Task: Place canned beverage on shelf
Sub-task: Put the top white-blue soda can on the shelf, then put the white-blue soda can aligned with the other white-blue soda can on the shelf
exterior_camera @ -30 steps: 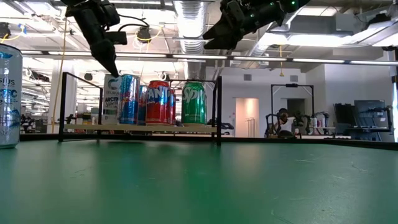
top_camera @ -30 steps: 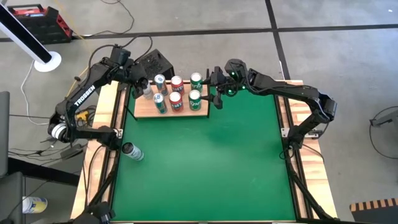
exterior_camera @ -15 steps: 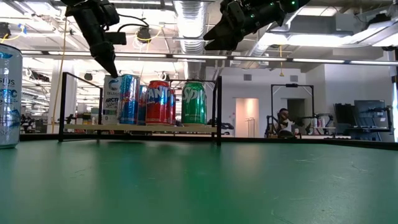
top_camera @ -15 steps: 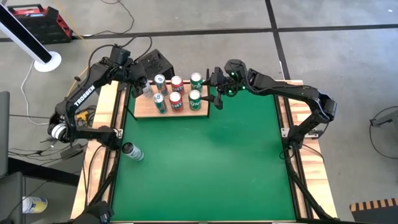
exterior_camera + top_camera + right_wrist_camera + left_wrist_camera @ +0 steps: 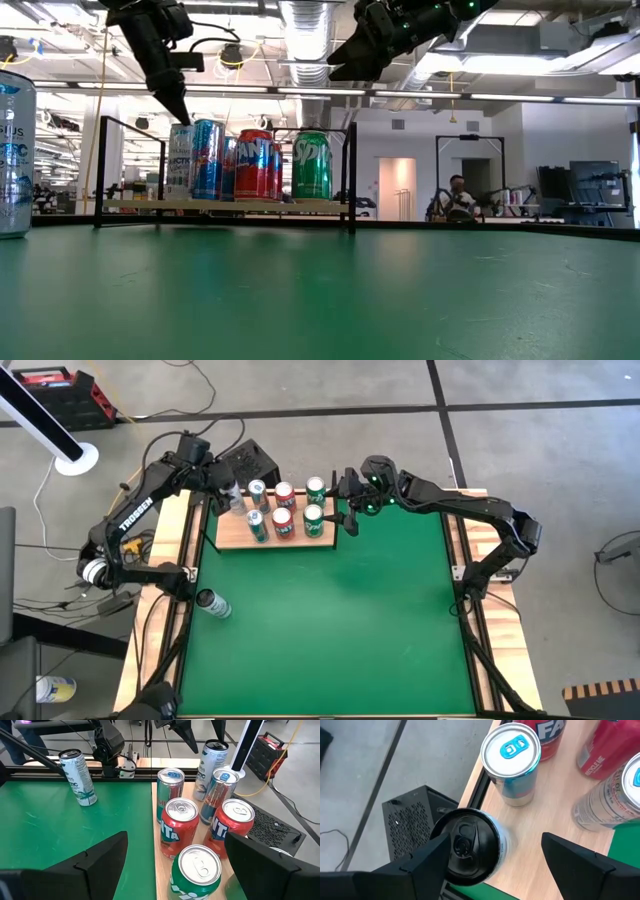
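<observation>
The light-wood shelf (image 5: 300,540) stands at the table's far left and holds several upright cans. A white can with a black top (image 5: 470,845) stands on its base at the shelf's far-left corner. My left gripper (image 5: 222,488) is open above this can, one finger on either side of its top, and also shows in the low view (image 5: 180,105). My right gripper (image 5: 345,518) is open and empty, high over the shelf's right end above a green can (image 5: 200,870). Another white can (image 5: 213,603) stands upright on the table near the left edge.
Blue, red and green cans (image 5: 255,160) crowd the shelf between its thin black uprights (image 5: 352,175). A black box (image 5: 415,820) sits on the floor just beyond the shelf's far-left corner. Open green table (image 5: 340,630) lies toward the near side.
My left gripper has shifted slightly toward the far edge. The white can at the shelf's far-left corner stands a little farther back behind the blue can than before.
</observation>
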